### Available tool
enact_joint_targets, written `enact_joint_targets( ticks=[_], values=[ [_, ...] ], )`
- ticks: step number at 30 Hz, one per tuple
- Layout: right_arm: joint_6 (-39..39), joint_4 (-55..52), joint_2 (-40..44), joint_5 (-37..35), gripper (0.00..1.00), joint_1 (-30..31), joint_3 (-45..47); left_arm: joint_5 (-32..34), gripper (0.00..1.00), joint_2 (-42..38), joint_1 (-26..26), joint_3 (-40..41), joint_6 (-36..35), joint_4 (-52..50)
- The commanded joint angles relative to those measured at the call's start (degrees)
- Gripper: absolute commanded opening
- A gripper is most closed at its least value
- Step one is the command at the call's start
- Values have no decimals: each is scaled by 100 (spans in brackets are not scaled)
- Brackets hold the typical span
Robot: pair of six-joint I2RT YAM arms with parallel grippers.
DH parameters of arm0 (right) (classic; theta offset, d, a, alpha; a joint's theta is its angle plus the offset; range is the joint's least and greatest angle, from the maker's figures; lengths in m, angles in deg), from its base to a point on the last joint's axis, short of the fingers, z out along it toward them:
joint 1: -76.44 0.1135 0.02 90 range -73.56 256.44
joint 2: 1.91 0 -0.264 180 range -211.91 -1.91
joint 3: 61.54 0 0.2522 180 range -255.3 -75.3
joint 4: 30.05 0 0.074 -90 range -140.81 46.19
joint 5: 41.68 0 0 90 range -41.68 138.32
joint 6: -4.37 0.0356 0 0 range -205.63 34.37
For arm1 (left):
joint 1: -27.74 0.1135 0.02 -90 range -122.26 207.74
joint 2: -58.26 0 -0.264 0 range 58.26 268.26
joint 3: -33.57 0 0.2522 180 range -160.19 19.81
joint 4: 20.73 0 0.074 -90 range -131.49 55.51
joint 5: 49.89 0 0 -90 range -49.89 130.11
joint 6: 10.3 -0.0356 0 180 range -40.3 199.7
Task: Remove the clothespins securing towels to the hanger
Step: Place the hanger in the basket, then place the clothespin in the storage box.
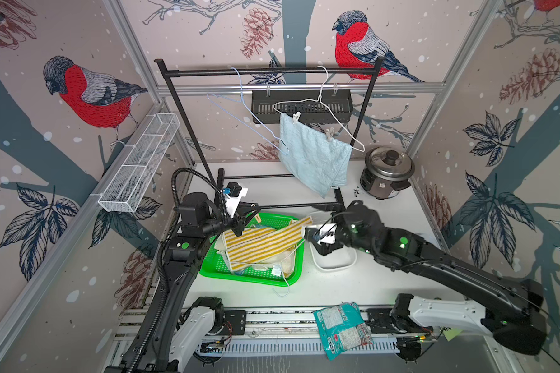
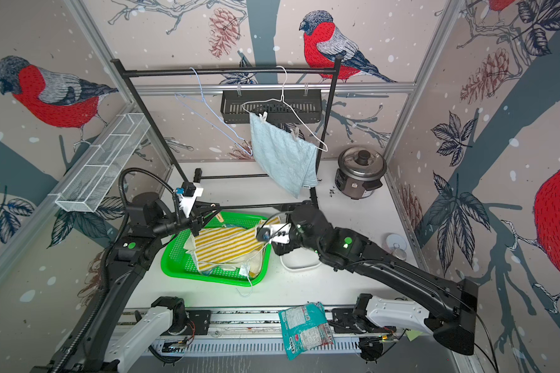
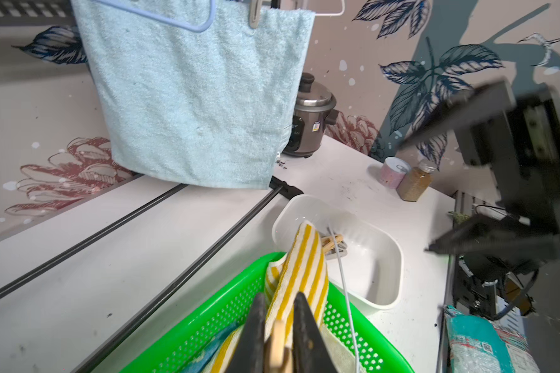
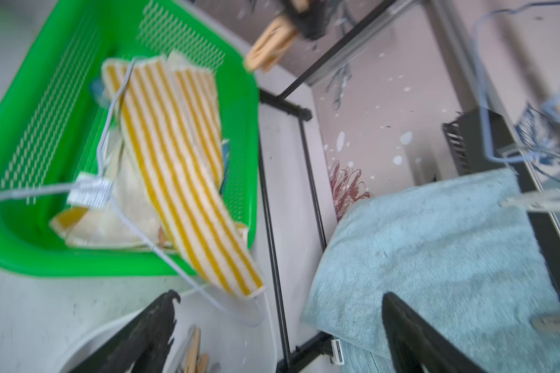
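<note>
Left gripper [image 3: 280, 306] pressed together on a wood pin [image 3: 277, 342], which stands between the fingers over the far rim of the green basket [image 1: 249, 274]. The pin's lower end is cut off by the frame edge in the left wrist view. The right wrist view shows it only as a tan blur, so I cannot tell whether it bites any cloth. Right gripper [image 4: 280, 295] is spread wide with nothing between the fingers, hanging over the white tub [image 3: 385, 258]. In both top views the gripper covers most of the tub's inside. Pins [image 3: 333, 245] lie in the tub, wood and at least one pale. They cannot be counted, since the striped towel's tip overlaps them in one wrist view and the frame edge cuts them in the other. Striped towel [image 1: 265, 242] lies loose in the basket, one end over the rim toward the tub. A white wire [image 1: 285, 284] tangled with it loops out over the near rim, and its full shape is hidden. Under the stripes cream cloth and a little teal cloth [image 3: 217, 342] show. Blue towel [image 1: 314, 158] hangs on the white hanger [image 1: 337, 119] from the rack [image 1: 272, 71]. It is clipped by a pale pin [image 1: 295, 118] at its high corner and a second pale pin [image 1: 329, 134] lower along the bar. Blue hanger [image 1: 256, 122] beside it is bare. The right wrist view is motion-blurred throughout.
</note>
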Motion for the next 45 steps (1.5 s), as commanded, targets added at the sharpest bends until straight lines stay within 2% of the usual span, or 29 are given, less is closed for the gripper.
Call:
enact_joint_targets(
  ticks=[1,6,7,11,13,15,18,20,25,27,30,35,45],
  values=[
    [2002,356,11,1723,95,-284,-112,-530,0,-134,-28,158,415,1061],
    [3826,2365,41,3397,94,-859,523,-757,0,-288,-323,276,637,1664],
    [4066,2718,25,3521,94,-948,655,-731,0,-301,-420,300,668,1760],
    [4242,3152,-178,3005,94,-972,661,-248,0,-296,-813,344,1124,2207],
    [4457,3440,-231,3115,93,-976,786,-245,0,-262,-862,340,1478,2418],
    [4774,4129,-291,3442,93,-978,1059,-483,0,-228,-896,370,1603,2571],
    [4995,4701,-395,3613,92,-955,1254,-422,0,-229,-970,523,1714,2914],
    [4650,4484,-415,3241,90,-870,1204,-214,0,-202,-1034,592,1889,3170],
    [3295,4220,-427,989,91,9,1304,1062,0,-4,-1129,468,2650,2923],
    [2955,4204,-638,289,91,337,1213,1121,0,121,-1143,416,2889,2849],
    [2702,4256,-957,-366,91,620,1000,1162,0,258,-1195,379,3133,2806],
    [2643,4294,-1546,-818,86,732,615,1234,0,299,-1241,379,3055,2762],
    [2826,4410,-2267,-1152,59,754,117,1290,0,295,-1239,360,3014,2636]
  ],
)
